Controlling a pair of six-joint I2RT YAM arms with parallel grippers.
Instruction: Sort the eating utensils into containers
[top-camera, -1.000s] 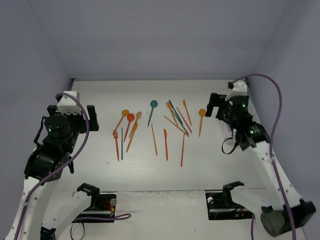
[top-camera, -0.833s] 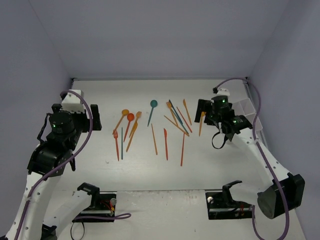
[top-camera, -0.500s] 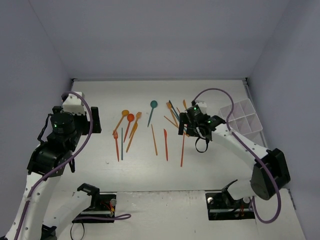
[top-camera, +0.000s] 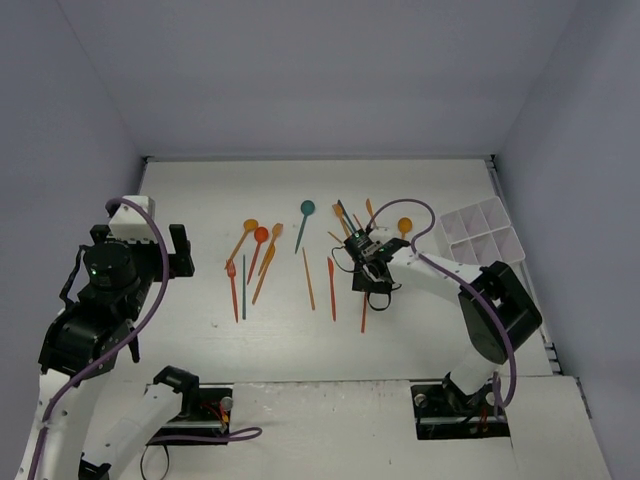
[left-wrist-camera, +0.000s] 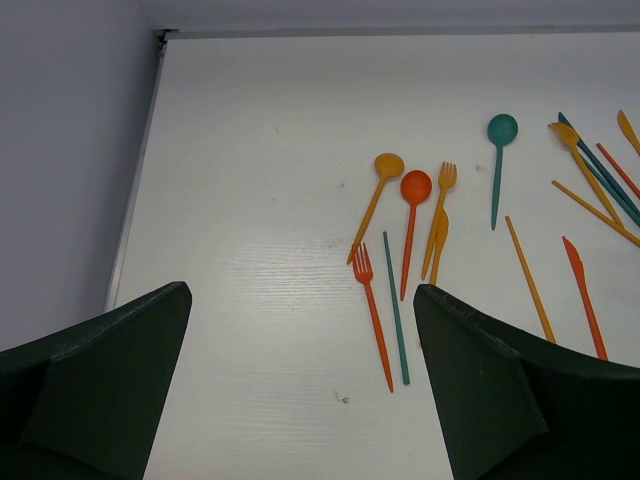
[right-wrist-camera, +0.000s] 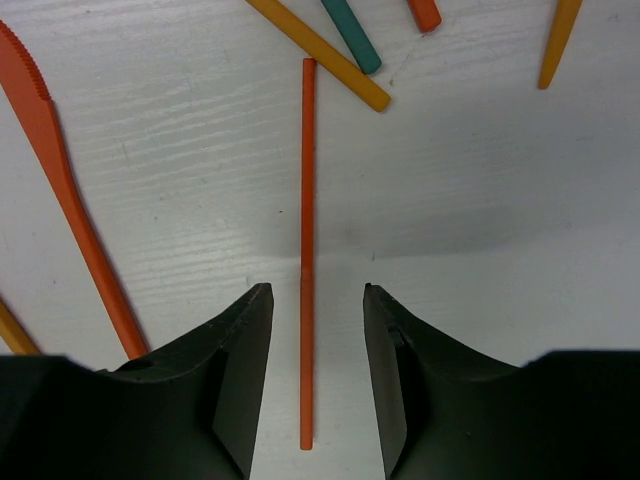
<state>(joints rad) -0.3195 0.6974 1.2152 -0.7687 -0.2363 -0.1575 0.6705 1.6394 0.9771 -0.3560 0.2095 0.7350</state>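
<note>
The right gripper (right-wrist-camera: 312, 300) was down low over the white, wood-grained bench (right-wrist-camera: 480, 200). Its jaws were part-open either side of a skinny straight orange stick (right-wrist-camera: 306, 200), not touching it, beside a flat red-orange knife (right-wrist-camera: 70, 200) with a sawtooth edge. The other thin plastic utensils (top-camera: 262, 236) lay scattered mid-bench, well apart from the white divided organizer (top-camera: 483, 233) at the right edge. A second earlier that arm was over by the organizer and had since swung in, while the left gripper (left-wrist-camera: 300, 295) hung at the left with jaws wide.

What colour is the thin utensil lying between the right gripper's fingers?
Red-orange, plain with no pattern. The thin utensil shows best in the right wrist view.
</note>
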